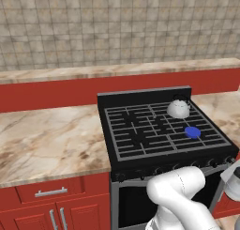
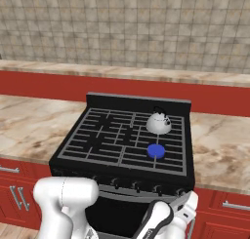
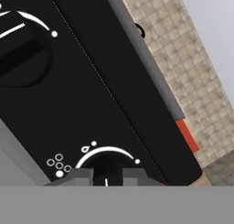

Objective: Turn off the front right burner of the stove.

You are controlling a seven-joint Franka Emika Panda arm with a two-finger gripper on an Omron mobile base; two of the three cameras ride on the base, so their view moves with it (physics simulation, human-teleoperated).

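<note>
- The stove (image 1: 119, 156) was a black gas range with grid grates, a raised back panel and a grey oven door, set into a marble-look counter (image 1: 47, 140) over red cabinets (image 1: 51, 205).
- The front right burner (image 1: 192, 132) sat at the stove's near right corner, marked by a flat blue oval glow in the middle of its grate section.
- A shiny round kettle (image 1: 178, 109) stood on the stove's back right grate, just behind that blue glow and not touching it.
- The gripper (image 3: 107, 176) was down at the stove's front panel, closed on a knob (image 3: 107, 166), with grey fingertips (image 3: 75, 176) on either side of it.
- That knob was round and black, its white line pointing toward the camera between the fingers, under a white arc.
- A second knob (image 3: 20, 56) sat further along the panel, its white line slanted.
- Tan tile wall (image 1: 117, 32) ran behind the stove.
</note>
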